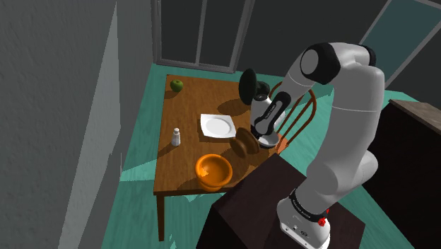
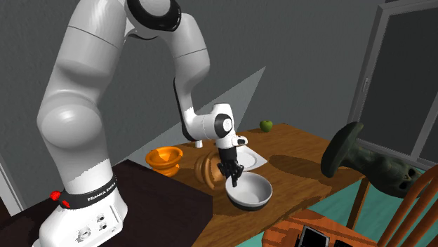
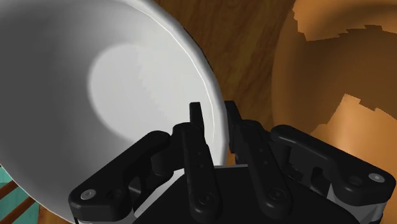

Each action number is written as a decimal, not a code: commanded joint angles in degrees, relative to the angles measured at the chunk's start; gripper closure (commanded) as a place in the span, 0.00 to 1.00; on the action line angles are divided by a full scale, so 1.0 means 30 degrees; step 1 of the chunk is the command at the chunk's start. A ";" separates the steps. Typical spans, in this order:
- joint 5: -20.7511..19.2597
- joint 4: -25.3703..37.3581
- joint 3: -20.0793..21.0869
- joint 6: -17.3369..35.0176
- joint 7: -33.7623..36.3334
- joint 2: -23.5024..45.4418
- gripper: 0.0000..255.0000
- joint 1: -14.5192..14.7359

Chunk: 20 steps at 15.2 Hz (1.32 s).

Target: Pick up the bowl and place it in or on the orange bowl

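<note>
Gripper [image 3: 214, 121] points down at the near rim of the white bowl [image 2: 251, 191]. Its fingers [image 3: 196, 127] are drawn close together astride that rim, one inside the bowl and one outside, and they look clamped on the thin wall between them. The white bowl sits upright on the wooden table [image 1: 191, 113], at the edge nearest the robot's stand, and by the look of it is not yet raised. The orange bowl [image 1: 214, 170] stands apart from it on the same table, toward the shoulder view's lower left and the second exterior view's left. A brown rounded object [image 2: 208, 170] stands on edge just beside the white bowl, directly between the two bowls. The coming move therefore turns on that line. The white bowl probably has to be lifted high enough to pass over the brown object, carried sideways along the table's near edge, and lowered mouth up into the orange bowl. Because the grip is on one side of the rim, the bowl may tilt as it rises.
</note>
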 commanded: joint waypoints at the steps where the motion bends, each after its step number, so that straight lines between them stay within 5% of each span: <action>1: 0.0143 -0.0190 0.0113 -0.0337 -0.0267 -0.0531 1.00 -0.0129; 20: 0.2368 -0.1316 0.1196 -0.4606 -0.3125 -0.6038 1.00 -0.0745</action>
